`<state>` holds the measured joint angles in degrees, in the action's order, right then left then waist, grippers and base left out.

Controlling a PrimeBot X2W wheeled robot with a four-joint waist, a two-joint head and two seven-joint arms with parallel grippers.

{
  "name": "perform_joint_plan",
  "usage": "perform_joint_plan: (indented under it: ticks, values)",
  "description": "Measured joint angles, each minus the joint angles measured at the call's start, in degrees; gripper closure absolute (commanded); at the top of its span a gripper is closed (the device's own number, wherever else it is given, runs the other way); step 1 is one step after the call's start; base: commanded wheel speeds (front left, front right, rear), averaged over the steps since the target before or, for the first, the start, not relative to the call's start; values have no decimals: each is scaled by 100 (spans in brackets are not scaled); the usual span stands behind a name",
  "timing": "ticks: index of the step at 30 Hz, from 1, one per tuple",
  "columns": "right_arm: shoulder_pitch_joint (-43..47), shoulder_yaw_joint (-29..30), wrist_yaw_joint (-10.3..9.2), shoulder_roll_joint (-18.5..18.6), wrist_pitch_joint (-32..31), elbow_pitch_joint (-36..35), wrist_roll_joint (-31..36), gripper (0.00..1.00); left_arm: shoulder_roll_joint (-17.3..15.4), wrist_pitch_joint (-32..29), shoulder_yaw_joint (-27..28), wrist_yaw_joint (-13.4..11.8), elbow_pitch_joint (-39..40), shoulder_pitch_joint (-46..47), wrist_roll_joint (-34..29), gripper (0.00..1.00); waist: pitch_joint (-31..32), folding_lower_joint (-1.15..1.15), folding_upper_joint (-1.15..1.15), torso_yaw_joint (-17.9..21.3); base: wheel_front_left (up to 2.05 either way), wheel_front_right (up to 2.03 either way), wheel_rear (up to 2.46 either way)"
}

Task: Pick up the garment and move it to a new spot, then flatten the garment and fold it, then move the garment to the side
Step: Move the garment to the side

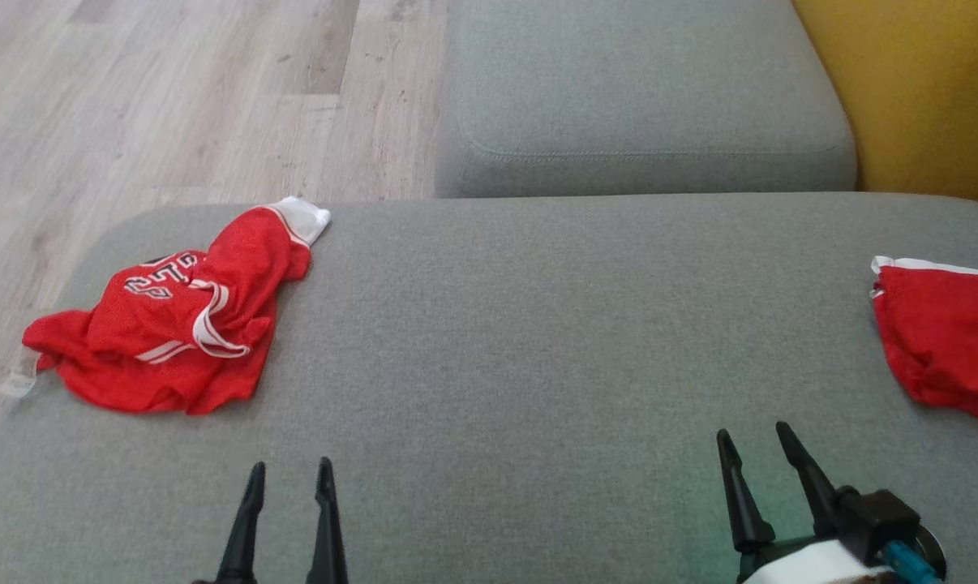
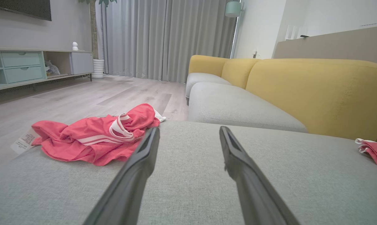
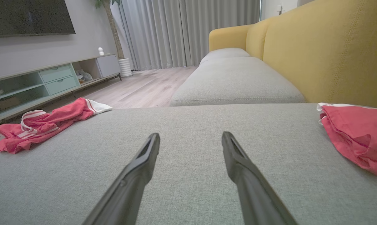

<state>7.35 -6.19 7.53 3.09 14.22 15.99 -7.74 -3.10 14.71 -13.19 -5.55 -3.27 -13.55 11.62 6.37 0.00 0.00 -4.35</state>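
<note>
A crumpled red jersey with white trim, the garment point(image 1: 173, 324), lies bunched at the far left of the grey sofa seat point(image 1: 538, 324), its label hanging over the edge. It shows in the left wrist view point(image 2: 94, 137) and the right wrist view point(image 3: 41, 122) too. My left gripper point(image 1: 290, 466) is open near the front edge, to the right of and nearer than the garment, holding nothing point(image 2: 188, 131). My right gripper point(image 1: 752, 434) is open as well, empty, low at the right point(image 3: 191, 136).
A second red cloth with a white edge point(image 1: 943, 341) lies at the seat's right edge point(image 3: 354, 134). Another grey cushion point(image 1: 643, 97) adjoins at the back, with a yellow backrest point(image 1: 919, 89) to the right. Wood floor point(image 1: 173, 97) lies beyond the left edge.
</note>
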Motion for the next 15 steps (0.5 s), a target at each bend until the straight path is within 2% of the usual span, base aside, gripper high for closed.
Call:
perform_joint_plan:
  ticks: [15]
  values:
    - [274,3,0,-42,0,-216,8,0,-3,0,88,2,-64,-104,-157,0,119,0,0,168,0,0,0]
